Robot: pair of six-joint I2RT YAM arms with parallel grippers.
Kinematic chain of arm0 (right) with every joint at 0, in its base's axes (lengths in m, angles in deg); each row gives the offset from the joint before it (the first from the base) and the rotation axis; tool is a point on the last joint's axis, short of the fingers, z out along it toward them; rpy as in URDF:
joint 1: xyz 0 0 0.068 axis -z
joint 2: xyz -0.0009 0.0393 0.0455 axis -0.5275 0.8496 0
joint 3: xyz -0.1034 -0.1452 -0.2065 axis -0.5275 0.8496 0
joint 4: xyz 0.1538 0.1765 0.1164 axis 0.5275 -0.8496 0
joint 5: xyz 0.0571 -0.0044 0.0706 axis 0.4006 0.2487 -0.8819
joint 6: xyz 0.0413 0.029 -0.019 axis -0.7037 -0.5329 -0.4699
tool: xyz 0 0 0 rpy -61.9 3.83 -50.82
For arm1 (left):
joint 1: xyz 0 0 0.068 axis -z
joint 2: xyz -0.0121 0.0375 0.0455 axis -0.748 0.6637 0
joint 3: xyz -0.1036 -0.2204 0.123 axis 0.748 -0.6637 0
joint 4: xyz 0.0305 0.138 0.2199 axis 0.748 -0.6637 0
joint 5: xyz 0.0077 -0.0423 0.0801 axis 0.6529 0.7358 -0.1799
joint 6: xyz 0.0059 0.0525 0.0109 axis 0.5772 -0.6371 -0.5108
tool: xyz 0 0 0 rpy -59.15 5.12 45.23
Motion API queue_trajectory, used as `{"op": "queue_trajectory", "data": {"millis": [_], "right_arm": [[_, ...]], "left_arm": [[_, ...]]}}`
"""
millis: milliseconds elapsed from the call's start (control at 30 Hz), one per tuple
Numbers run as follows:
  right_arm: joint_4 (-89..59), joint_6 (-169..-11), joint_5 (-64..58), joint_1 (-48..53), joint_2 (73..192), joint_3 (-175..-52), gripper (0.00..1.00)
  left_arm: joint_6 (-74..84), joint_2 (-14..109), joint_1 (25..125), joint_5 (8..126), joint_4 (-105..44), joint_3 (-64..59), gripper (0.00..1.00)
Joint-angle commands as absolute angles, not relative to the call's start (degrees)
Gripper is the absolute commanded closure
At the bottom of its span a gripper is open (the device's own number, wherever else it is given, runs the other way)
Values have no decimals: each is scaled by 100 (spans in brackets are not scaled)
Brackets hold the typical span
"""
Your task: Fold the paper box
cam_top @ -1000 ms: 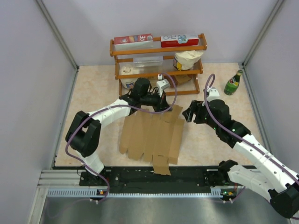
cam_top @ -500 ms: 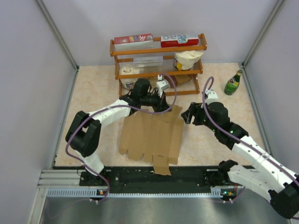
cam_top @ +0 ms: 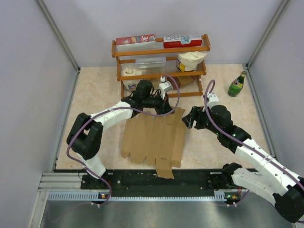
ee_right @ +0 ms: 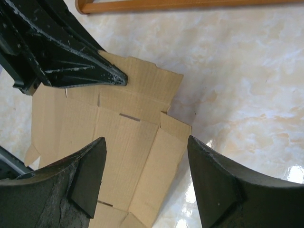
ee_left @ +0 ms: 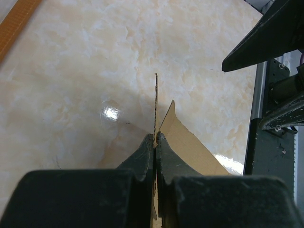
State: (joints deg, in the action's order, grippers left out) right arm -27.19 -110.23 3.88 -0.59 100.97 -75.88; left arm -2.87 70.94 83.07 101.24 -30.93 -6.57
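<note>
Plainly, unprinted paper box (cam_top: 152, 137), shelf carton (cam_top: 137, 42) (marked "30")

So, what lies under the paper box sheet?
Only the beige table shows around the paper box; the left pincer pinches its far edge. Anything beneath the sheet is covered.

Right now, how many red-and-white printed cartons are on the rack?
2. Both lie on the top shelf of the wooden rack: the left carton at its left end, the right carton at its right end. Items on the lower shelves may hide more.
</note>
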Motion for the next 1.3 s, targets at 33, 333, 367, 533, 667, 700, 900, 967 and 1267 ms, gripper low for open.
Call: {"op": "queue_trajectory", "data": {"millis": [33,333,367,533,667,700,900,967,1267], "right_arm": [[-2452,-11032,213,11,9981,-7502,32],[-2478,-11242,125,11,9718,-7352,32],[-2530,-11286,143,11,9665,-7326,32],[-2794,-11480,187,11,9542,-7290,32],[-3032,-11594,222,19,9507,-7308,33],[-3084,-11629,231,2,9472,-7308,33],[-3252,-11779,213,19,9419,-7247,33],[-3278,-11805,187,11,9419,-7238,33],[-3313,-11823,143,20,9208,-7097,34]], "left_arm": [[-330,7074,8339,10117,-2963,-677,100],[38,7101,8331,10117,-2419,-905,100],[56,7101,8331,10108,-2410,-914,100],[127,7171,8331,9890,-2576,-844,100],[205,7075,8331,9494,-2647,-966,100],[249,7048,8331,9406,-2630,-1028,100],[416,6908,8331,9291,-2550,-1212,100],[434,6881,8331,9317,-2506,-1274,100],[469,6732,8339,9335,-2427,-1502,100]]}}
